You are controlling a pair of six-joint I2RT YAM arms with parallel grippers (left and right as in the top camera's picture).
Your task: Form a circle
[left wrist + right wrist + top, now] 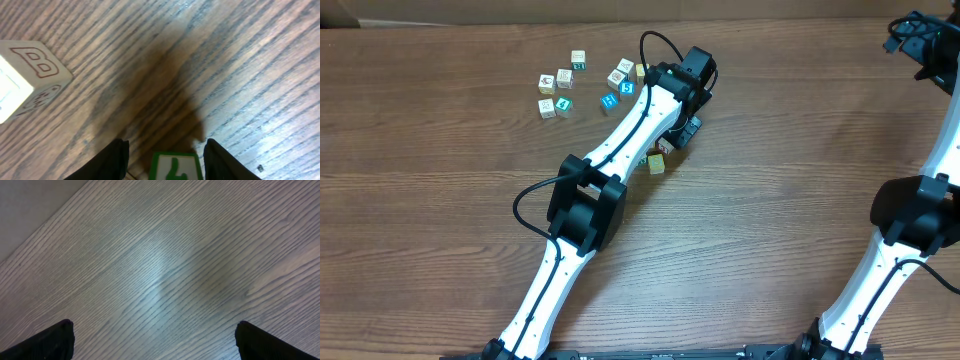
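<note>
Overhead: the left gripper (678,135) is mostly hidden under its own arm, so its jaws cannot be read here. The circle (622,82), a tight cluster of white, teal-marked and yellow cubes, lies near it, across the white arm link from the tool. A tan cube (657,163) sits just beside the gripper (a second one is half covered by it). The right gripper (923,45) is cut off at the frame's far corner, well apart from everything.

Left wrist: the fingers (117,160) stand spread around a green-framed cube (176,167). Bare wood shows on one side of it and the other side is nearly touching. Ahead and to the side lies a B cube (30,75), partly cropped.

Right wrist: both fingertips (50,340) are wide apart over bare table (165,270).
</note>
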